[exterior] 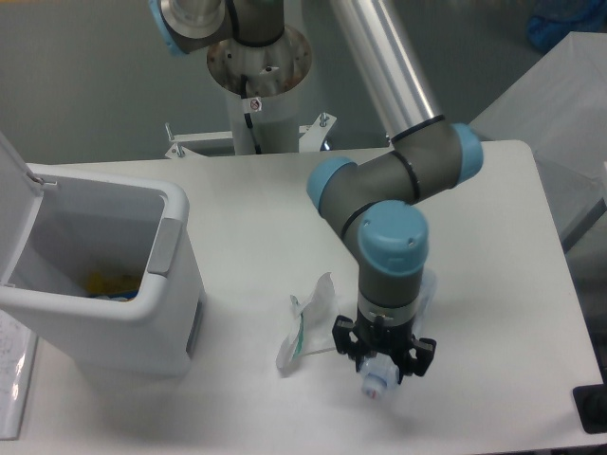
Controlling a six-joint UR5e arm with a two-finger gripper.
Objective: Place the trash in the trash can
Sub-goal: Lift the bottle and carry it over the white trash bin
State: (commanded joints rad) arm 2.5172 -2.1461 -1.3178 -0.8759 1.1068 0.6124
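Gripper (383, 363) pointed straight down over the bottle (378, 379), apparently closed on its neck end; a pale cap end poked out below the jaws. A top-down hold probably suited a bottle lying flat on the table (237, 218). Most of the bottle was hidden behind the arm, only clear plastic showing beside the wrist, label not visible. Wrapper (303, 324) lay just left of the gripper, crumpled, clear, green streak, not held. Bin (104, 275) stood well left, lid up, mouth open, something yellow inside.
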